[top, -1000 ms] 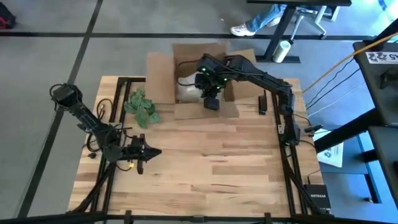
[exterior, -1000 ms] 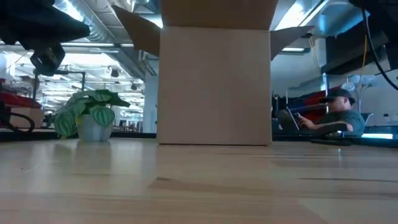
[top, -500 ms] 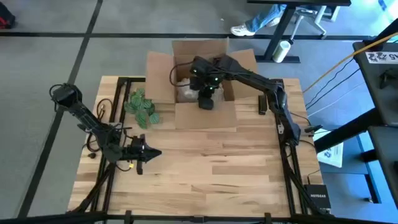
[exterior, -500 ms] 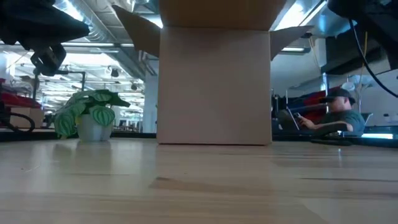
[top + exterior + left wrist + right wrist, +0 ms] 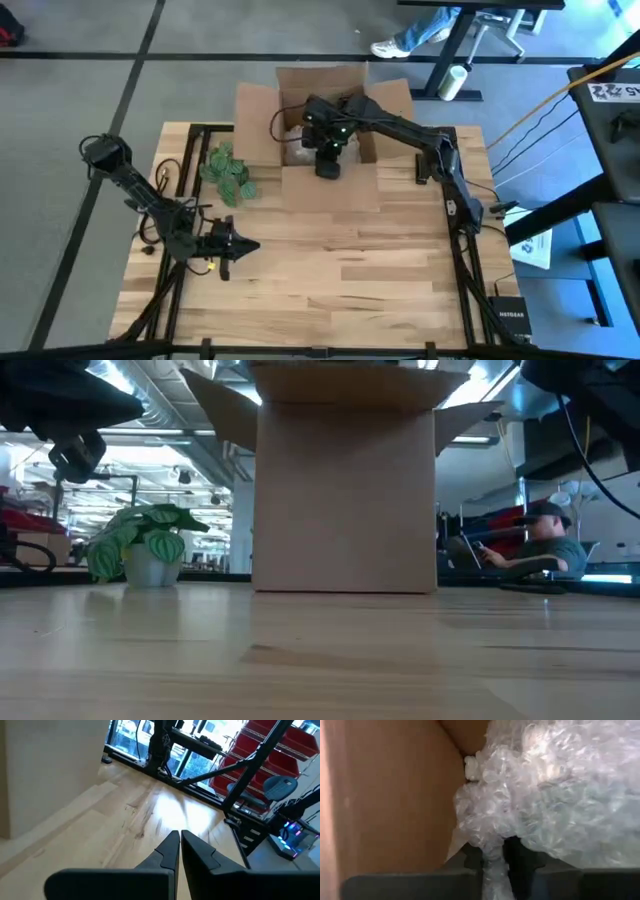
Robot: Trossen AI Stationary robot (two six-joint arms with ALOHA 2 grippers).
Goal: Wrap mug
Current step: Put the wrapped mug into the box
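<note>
Bubble wrap sits inside the box at the worktop's far edge, pinched by my right gripper; my left gripper waits, fingers pressed together, near the left edge.

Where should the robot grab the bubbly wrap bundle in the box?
Best bet is the bubble wrap bundle's loose bunched edge, reached from above through the open top of the cardboard box. The right gripper already pinches a twisted tail there; the crumpled folds give thin fingers something to squeeze.

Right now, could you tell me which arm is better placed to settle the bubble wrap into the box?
Right. Its hand is inside the cardboard box, shut on the bubble wrap. The left hand waits shut, far off.
</note>
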